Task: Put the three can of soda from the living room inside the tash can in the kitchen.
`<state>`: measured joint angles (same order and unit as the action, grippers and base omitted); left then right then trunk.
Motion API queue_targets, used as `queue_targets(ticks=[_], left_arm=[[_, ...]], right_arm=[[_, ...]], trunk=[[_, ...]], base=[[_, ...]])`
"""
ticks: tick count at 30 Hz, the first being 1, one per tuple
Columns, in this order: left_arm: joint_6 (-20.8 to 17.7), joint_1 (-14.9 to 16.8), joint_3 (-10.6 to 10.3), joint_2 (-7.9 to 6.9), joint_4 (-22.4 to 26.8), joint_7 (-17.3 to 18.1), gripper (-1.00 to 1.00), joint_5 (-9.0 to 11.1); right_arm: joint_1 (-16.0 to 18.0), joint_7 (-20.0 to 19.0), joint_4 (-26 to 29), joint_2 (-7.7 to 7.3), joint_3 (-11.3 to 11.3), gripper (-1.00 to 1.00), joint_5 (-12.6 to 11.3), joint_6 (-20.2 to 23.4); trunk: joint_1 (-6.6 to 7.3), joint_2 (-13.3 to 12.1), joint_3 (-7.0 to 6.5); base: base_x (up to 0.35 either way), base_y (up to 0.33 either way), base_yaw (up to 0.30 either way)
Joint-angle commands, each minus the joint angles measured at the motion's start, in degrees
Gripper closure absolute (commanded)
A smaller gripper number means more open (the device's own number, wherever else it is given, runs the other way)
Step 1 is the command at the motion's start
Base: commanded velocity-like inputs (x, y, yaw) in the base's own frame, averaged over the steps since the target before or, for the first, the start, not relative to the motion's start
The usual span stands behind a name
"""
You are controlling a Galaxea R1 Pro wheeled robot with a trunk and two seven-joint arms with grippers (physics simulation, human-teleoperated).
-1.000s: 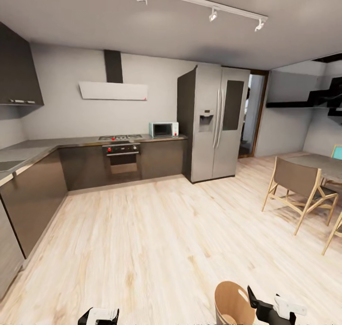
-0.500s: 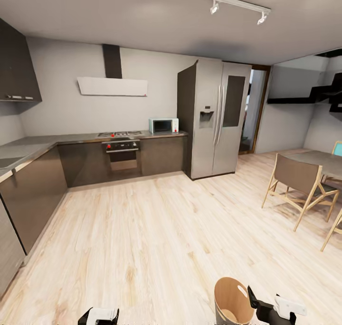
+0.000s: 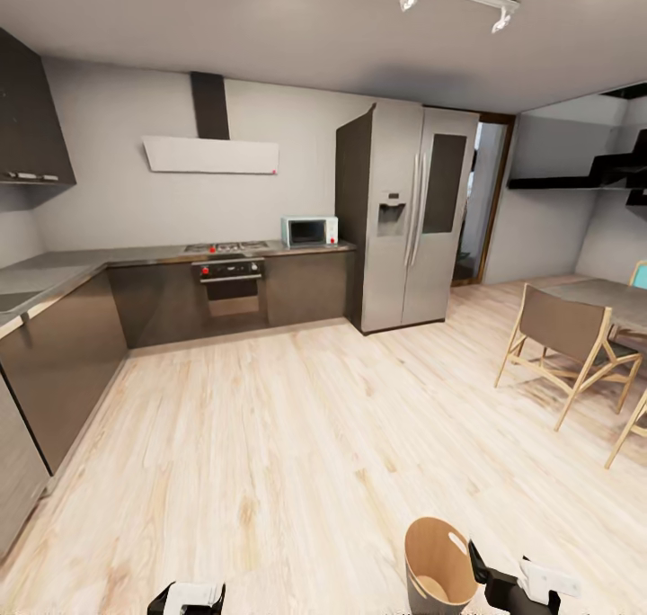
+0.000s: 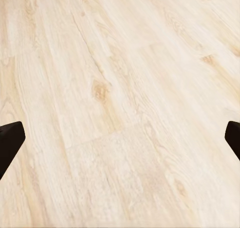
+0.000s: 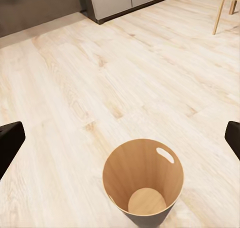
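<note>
The tash can (image 5: pixel 143 183) stands upright on the wood floor (image 3: pixel 296 435), mouth up and empty — just below and ahead of my right hand (image 5: pixel 120 138), nearer it than my left hand (image 4: pixel 120 138). Both hands are spread apart, holding nothing — no soda cans here.

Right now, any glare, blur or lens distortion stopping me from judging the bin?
Head view: wide-angle bend at the edges, even light, trash can sharp. Right wrist view: its mouth clear, no glare, soft shading inside. Left wrist view: floor slightly soft.
</note>
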<state>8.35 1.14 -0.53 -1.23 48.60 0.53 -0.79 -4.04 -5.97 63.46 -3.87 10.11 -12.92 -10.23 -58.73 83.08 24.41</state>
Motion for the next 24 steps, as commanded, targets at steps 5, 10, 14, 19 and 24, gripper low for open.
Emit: queue_targets(ticks=[5, 10, 14, 19, 24], left_arm=[[0.0, 0.0, 0.0, 0.0, 0.0, 0.0, -1.0, 0.0], [0.0, 0.0, 0.0, 0.0, 0.0, 0.0, -1.0, 0.0], [0.0, 0.0, 0.0, 0.0, 0.0, 0.0, -1.0, 0.0], [0.0, 0.0, 0.0, 0.0, 0.0, 0.0, -1.0, -0.1], [0.0, 0.0, 0.0, 0.0, 0.0, 0.0, -1.0, -0.1]], right_arm=[[0.0, 0.0, 0.0, -0.07, 0.0, -1.0, 0.0, 0.0], [0.0, 0.0, 0.0, -0.07, 0.0, -1.0, 0.0, 0.0], [0.0, 0.0, 0.0, -0.04, 0.0, -1.0, 0.0, 0.0], [0.0, 0.0, 0.0, 0.08, 0.0, -1.0, 0.0, -0.1], [0.0, 0.0, 0.0, 0.16, 0.0, -1.0, 0.0, -0.1]], trunk=[[0.0, 0.0, 0.46], [0.0, 0.0, 0.91], [0.0, 0.0, 1.28], [0.0, 0.0, 1.73], [0.0, 0.0, 2.19]], base=[[0.0, 0.0, 0.0], [0.0, 0.0, 0.0], [0.0, 0.0, 0.0], [0.0, 0.0, 0.0], [0.0, 0.0, 0.0]])
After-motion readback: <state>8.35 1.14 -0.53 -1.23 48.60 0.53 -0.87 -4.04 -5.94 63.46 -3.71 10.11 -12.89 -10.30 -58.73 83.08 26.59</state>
